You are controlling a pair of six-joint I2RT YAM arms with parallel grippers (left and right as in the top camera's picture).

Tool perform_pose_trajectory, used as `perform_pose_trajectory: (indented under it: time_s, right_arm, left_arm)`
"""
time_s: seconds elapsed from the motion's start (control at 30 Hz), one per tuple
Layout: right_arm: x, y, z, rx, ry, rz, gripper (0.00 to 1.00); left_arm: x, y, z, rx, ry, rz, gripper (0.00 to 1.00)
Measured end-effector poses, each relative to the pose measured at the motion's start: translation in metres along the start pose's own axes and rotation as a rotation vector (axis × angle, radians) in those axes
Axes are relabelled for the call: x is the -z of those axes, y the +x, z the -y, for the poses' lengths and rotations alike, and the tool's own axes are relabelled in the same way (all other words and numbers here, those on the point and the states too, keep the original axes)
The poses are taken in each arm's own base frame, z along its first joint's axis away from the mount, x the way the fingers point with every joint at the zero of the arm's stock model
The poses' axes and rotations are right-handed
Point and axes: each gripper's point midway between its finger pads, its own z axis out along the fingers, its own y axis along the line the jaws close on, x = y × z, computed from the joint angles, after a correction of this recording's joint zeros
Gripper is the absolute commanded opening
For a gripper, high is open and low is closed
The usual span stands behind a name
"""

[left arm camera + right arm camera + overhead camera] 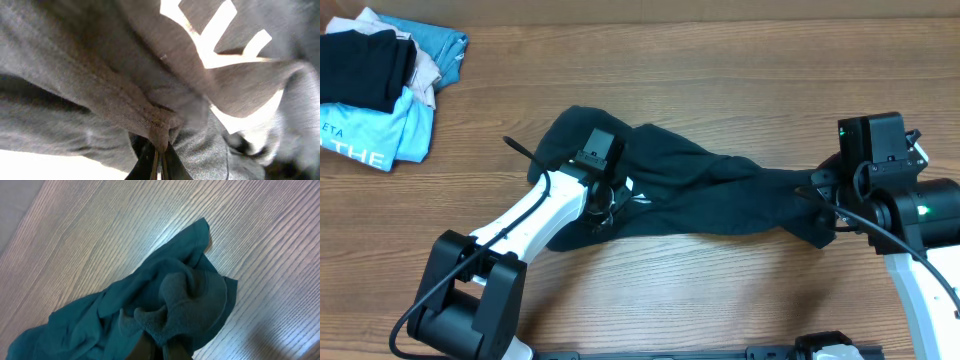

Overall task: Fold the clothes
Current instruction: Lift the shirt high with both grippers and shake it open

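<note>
**Dark garment (710,190) held at 2 points on a wooden table (720,60).**
The garment was laid wrinkled and stretched across the middle of the table, between the 2 arms. The left gripper (159,161) was closed on a pinched fold of the cloth, near the white lettering (215,40). The right gripper (164,350) was closed on a bunched end at the garment's right side. A pile of folded clothes (380,70) was seen at the far left corner, well apart from the garment.
</note>
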Motion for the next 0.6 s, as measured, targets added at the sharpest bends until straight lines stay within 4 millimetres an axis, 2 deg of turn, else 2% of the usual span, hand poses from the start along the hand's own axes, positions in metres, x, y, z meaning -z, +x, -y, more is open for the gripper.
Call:
perform_pose_trajectory:
  time_s: [0.1,0.17,0.2,0.27,0.33,0.37,0.43,0.5,0.57,0.6]
  right_arm:
    - [0.0,0.0,0.0,0.0,-0.001,0.0,0.04]
    - [0.0,0.0,0.0,0.0,0.0,0.001,0.04]
    - [0.0,0.0,0.0,0.003,0.0,0.0,0.04]
    - [0.002,-0.001,-0.001,0.011,-0.008,0.005,0.04]
    - [0.012,-0.006,-0.005,0.015,-0.039,0.021,0.04]
    - [0.021,-0.01,-0.008,0.016,-0.071,0.034,0.04]
    - [0.044,-0.017,-0.014,0.025,-0.143,0.066,0.04]
    - [0.066,-0.023,-0.018,0.048,-0.208,0.091,0.04]
    - [0.088,-0.026,-0.018,0.078,-0.252,0.107,0.04]
    - [0.096,-0.027,-0.017,0.09,-0.264,0.111,0.04]
  left_arm:
    - [0.008,0.007,-0.009,-0.047,-0.036,-0.024,0.04]
    - [0.024,0.009,-0.009,-0.083,-0.032,-0.023,0.04]
    - [0.039,0.01,-0.007,-0.104,-0.018,-0.011,0.04]
    - [0.09,0.009,0.008,-0.163,0.074,0.049,0.04]
    - [0.128,0.01,0.016,-0.196,0.141,0.097,0.04]
    - [0.174,0.014,0.02,-0.232,0.224,0.159,0.04]
    - [0.221,0.018,0.018,-0.265,0.299,0.229,0.04]
    - [0.259,0.022,0.016,-0.288,0.363,0.296,0.04]
    - [0.31,0.028,0.008,-0.315,0.435,0.382,0.04]
    - [0.326,0.032,0.003,-0.325,0.453,0.405,0.04]
